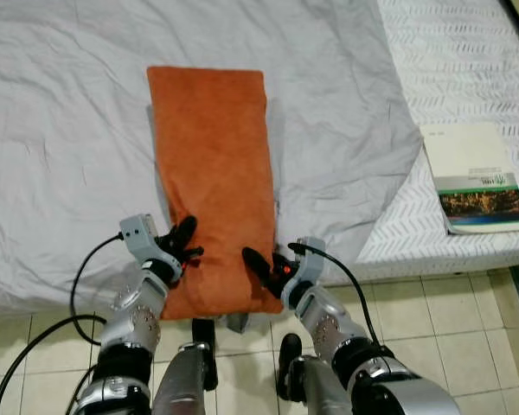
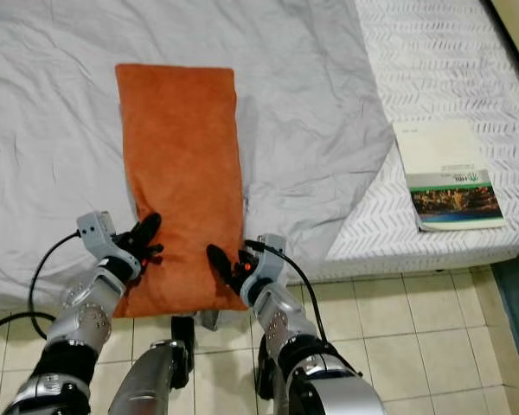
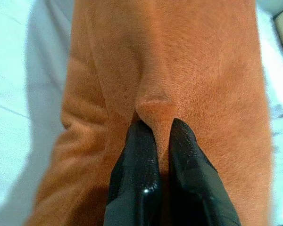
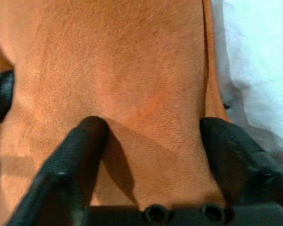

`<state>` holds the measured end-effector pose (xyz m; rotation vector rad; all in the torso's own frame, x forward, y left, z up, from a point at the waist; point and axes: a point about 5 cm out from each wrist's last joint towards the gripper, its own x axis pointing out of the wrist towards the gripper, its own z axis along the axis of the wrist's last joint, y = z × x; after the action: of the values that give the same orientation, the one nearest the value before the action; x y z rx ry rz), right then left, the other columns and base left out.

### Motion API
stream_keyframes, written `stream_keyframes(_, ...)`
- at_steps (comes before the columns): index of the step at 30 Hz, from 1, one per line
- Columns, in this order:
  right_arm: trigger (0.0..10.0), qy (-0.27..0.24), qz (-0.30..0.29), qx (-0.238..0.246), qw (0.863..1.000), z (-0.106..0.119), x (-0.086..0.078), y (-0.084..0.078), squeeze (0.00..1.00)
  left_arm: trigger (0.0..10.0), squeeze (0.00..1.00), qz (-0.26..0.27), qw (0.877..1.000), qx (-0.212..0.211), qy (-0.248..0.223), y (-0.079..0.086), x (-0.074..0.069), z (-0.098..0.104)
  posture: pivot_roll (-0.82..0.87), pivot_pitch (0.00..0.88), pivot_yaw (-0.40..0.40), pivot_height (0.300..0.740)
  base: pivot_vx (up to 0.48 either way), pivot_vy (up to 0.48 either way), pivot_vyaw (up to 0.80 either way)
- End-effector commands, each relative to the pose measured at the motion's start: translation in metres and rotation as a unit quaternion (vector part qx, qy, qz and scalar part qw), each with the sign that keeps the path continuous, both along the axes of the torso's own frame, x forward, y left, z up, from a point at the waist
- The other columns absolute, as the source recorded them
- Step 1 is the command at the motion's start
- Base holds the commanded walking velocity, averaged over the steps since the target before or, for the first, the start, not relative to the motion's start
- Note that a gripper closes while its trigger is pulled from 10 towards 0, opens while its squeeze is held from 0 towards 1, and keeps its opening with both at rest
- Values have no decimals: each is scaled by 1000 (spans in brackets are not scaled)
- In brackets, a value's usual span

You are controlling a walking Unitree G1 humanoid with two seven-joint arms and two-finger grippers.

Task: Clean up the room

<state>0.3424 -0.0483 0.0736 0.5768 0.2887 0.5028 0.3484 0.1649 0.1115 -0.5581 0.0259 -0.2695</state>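
The pillow (image 1: 212,181) lies on the sheet (image 1: 60,164) on the bed, its near end hanging over the bed's edge. To the right, well apart, a book (image 1: 476,177) lies on the mattress (image 1: 467,52). The floor (image 1: 467,328) is below, maybe tiled.

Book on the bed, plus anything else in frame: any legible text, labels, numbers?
Book, on the patterned mattress: a small logo with lettering on the green band above the landscape photo, too small and blurred to read.
Book, pale upper cover: a faint line of print near the top edge, unreadable.
Orange pillow, grey sheet, arms: no text seen.
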Motion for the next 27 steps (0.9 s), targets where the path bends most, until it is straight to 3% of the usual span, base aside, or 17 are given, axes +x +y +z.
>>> stream_keyframes(1, 0, 69, 89, 81, 990, -6, -43, 94, 0, 10000, 0, -73, 995, -24, 70, -32, -15, -31, 52, 707, -119, 740, 0, 0, 0)
stream_keyframes(8, 0, 88, 90, 116, 985, -5, -45, 98, 0, 10000, 0, -85, 992, -52, 72, -36, -21, -21, 61, 708, -115, 740, 0, 0, 0)
stream_keyframes(14, 0, 96, 87, 120, 984, -7, -47, 99, 0, 10000, 0, -92, 992, -52, 76, -38, -26, -19, 66, 709, -110, 740, 0, 0, 0)
stream_keyframes(16, 0, 102, 79, 121, 984, -9, -46, 96, 0, 10000, 0, -91, 992, -25, 80, -36, -27, -20, 65, 707, -112, 740, 0, 0, 0)
stream_keyframes(18, 0, 101, 72, 123, 985, -12, -45, 89, 0, 10000, 0, -73, 993, 48, 84, -31, -27, -25, 61, 705, -118, 740, 0, 0, 0)
stream_keyframes(19, 0, 101, 72, 123, 985, -12, -45, 89, 0, 10000, 0, -73, 993, 48, 84, -31, -27, -25, 61, 705, -118, 740, 0, 0, 0)
stream_keyframes(24, 0, 81, 49, 74, 993, -30, -41, 52, 0, 10000, 0, -68, 989, 105, 83, -20, -29, -31, 40, 668, -135, 740, 0, 0, 0)
stream_keyframes(25, 0, 81, 49, 74, 993, -30, -41, 52, 0, 10000, 0, -68, 989, 105, 83, -20, -29, -31, 40, 668, -135, 740, 0, 0, 0)
stream_keyframes(27, 0, 71, 34, 60, 995, -35, -37, 33, 0, 10000, 0, -62, 986, 133, 78, -12, -29, -34, 41, 606, -142, 740, 0, 0, 0)
